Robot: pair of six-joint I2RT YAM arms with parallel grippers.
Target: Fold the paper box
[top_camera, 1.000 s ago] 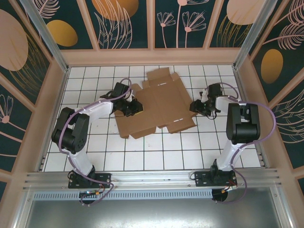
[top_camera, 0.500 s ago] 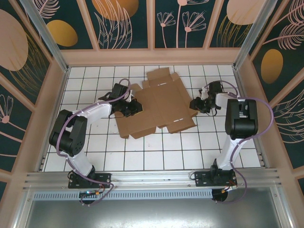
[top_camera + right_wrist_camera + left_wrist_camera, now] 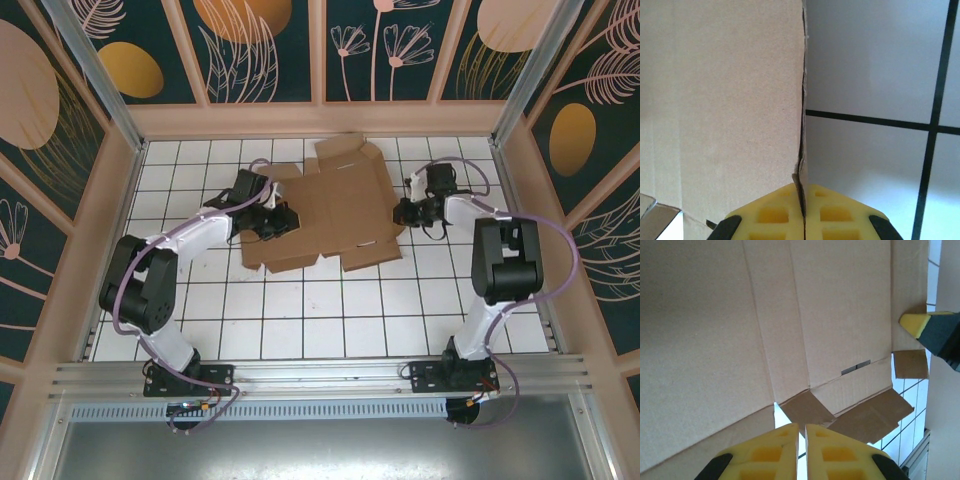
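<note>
You have a white tiled table with a black grid, and on its far half, about midway between the two arms, lies the paper box: a plain brown cardboard die-cut sheet, opened out and unfolded, much wider than either claw. Its longer span runs across the table from your left arm to your right arm. It is turned slightly, so the right end sits a little farther from the bases than the left end. One flap points toward the back wall, and two smaller flaps stick out along the near edge. The left arm reaches in over the sheet's left portion, and the left gripper is above the cardboard there. The right arm curls in from the far right, and the right gripper meets the sheet's right edge. In the left wrist view the box fills most of the picture face-on, with parallel creases running away from the camera and a short dark slot near a flap. The left gripper has its yellow fingers drawn almost together with a thin slit between them, and no cardboard is pinched there. In the right wrist view the right gripper is closed, and the thin edge of the brown sheet runs straight down into the seam between its fingers, so it is clamped on the cardboard.
</note>
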